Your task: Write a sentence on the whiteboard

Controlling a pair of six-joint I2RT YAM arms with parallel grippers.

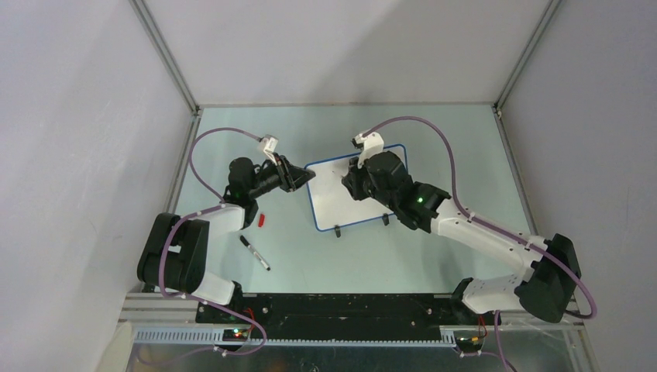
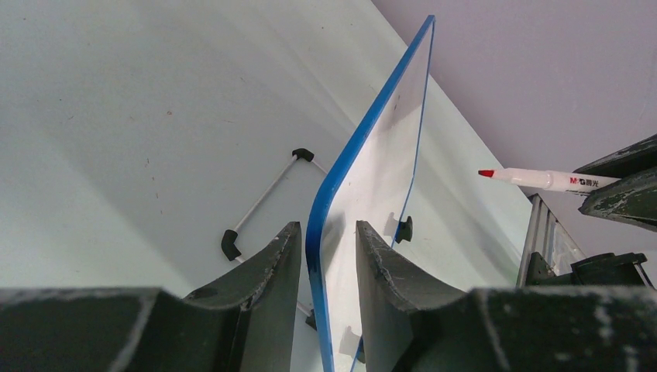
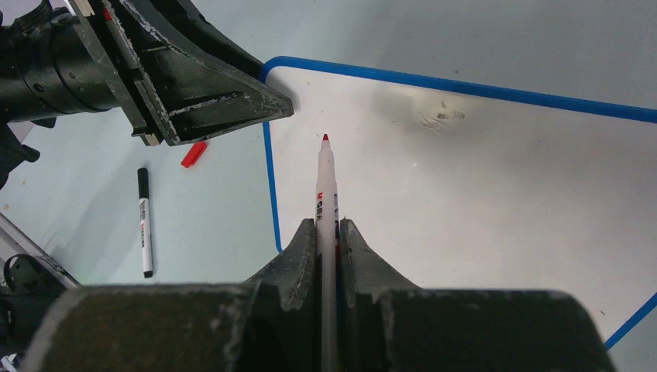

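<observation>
The whiteboard (image 1: 341, 203) (image 2: 372, 155) (image 3: 480, 201), white with a thin blue rim, is tilted, its left edge raised off the pale green table. My left gripper (image 1: 310, 176) (image 2: 326, 226) is open and straddles the board's far-left corner, with a gap showing beside the rim. My right gripper (image 1: 350, 183) (image 3: 328, 223) is shut on a red-tipped marker (image 3: 325, 178) (image 2: 542, 179), uncapped, its tip hovering over the board's left part close to the left gripper. No sentence shows on the board's visible face, only a faint grey smudge (image 3: 438, 118). In the top view the right arm hides the board's right part.
A black-capped marker (image 1: 254, 253) (image 3: 144, 225) lies on the table near the left arm. A small red cap (image 1: 263, 220) (image 3: 194, 153) lies between it and the board. Two black clip feet (image 1: 337, 231) sit on the board's near edge. Grey walls enclose the table.
</observation>
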